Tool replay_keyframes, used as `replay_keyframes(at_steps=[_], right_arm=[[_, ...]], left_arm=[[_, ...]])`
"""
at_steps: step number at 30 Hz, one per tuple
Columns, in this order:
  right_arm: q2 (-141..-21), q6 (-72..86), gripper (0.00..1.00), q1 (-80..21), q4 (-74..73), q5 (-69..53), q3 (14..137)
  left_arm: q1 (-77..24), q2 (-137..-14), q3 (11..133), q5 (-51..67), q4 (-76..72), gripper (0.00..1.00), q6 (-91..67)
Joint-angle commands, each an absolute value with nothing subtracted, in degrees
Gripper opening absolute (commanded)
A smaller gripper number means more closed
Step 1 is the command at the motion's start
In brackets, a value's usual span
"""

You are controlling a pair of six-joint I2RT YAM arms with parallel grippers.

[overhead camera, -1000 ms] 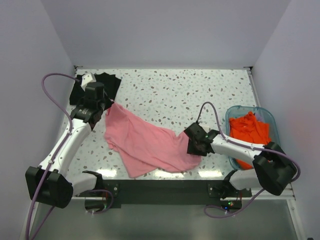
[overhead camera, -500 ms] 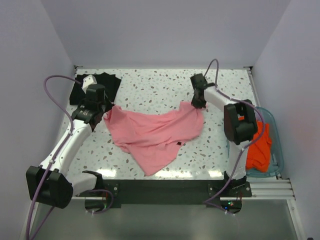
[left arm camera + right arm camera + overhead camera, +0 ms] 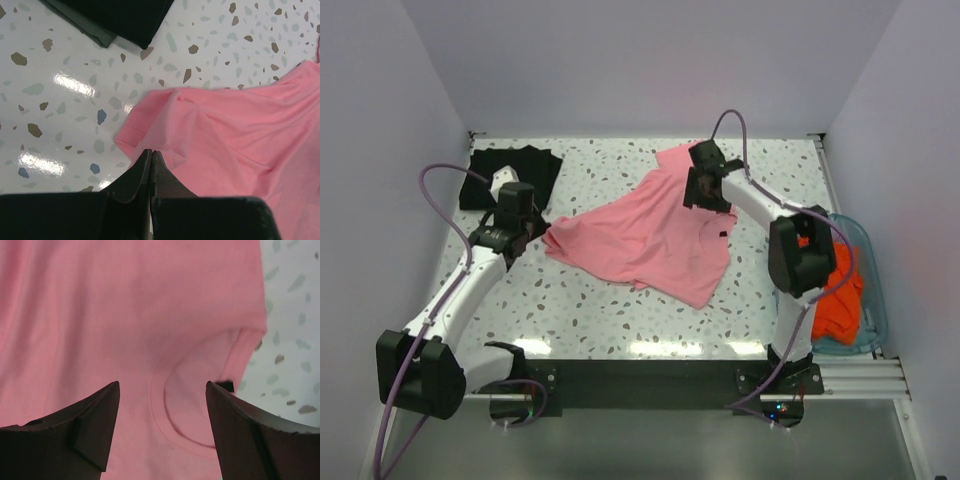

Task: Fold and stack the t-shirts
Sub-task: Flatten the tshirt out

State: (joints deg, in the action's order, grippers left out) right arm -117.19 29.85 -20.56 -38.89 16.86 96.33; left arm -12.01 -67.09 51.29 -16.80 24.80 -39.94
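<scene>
1. Since the earlier frames the pink t-shirt (image 3: 640, 235) has swung from the lower middle of the top view to the centre. Its far corner now reaches the upper middle, and the right gripper (image 3: 705, 190) has travelled up with it.
2. The right gripper is released, jaws spread over the shirt's collar.
3. The left gripper (image 3: 151, 152), left of centre, is clenched on the shirt's edge.
4. A black t-shirt (image 3: 510, 170) lies at the desk's (image 3: 620, 310) upper left.
5. Orange-red t-shirts (image 3: 838, 300) sit in the teal tub (image 3: 877, 300) at the right edge.
</scene>
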Motion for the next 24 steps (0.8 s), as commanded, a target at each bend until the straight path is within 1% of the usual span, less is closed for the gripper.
replay_keyframes(at_steps=[1, 3, 4, 6, 7, 9, 10, 13, 20, 24], right_arm=[[-101.2, 31.4, 0.73, -24.8, -32.8, 19.1, 81.0], [-96.4, 33.1, 0.72, -26.4, -31.8, 19.0, 74.7], [-92.5, 35.2, 0.71, -28.4, -30.9, 18.8, 68.6], [-88.4, 37.3, 0.71, -30.7, -30.2, 19.9, 62.9], [-84.9, 39.9, 0.7, -32.2, -30.2, 20.4, 57.8], [-80.0, 43.4, 0.67, -33.9, -29.2, 19.5, 50.5], [-80.0, 44.5, 0.67, -34.5, -28.9, 19.3, 48.4], [-75.1, 48.7, 0.66, -37.3, -27.7, 19.2, 42.7], [-75.2, 53.4, 0.65, -39.6, -23.0, 17.8, 38.2], [-75.1, 54.8, 0.63, -39.7, -21.4, 16.8, 36.8]], left_arm=[[-11.5, -65.2, 50.2, -15.6, 22.3, 0.0, -40.9], [-11.5, -64.6, 49.8, -15.3, 22.3, 0.0, -41.0], [-11.5, -64.3, 49.5, -15.3, 22.3, 0.0, -40.9], [-11.5, -63.8, 49.0, -15.2, 22.3, 0.0, -40.9], [-11.5, -63.7, 49.0, -15.3, 22.4, 0.0, -40.8], [-11.5, -63.5, 48.6, -15.3, 22.7, 0.0, -40.7], [-11.5, -63.3, 48.5, -15.3, 22.8, 0.0, -40.7], [-11.5, -62.8, 48.3, -15.1, 22.8, 0.0, -40.8], [-11.5, -62.7, 48.2, -14.9, 22.6, 0.0, -40.6], [-11.5, -62.8, 48.4, -14.9, 22.6, 0.0, -40.4]])
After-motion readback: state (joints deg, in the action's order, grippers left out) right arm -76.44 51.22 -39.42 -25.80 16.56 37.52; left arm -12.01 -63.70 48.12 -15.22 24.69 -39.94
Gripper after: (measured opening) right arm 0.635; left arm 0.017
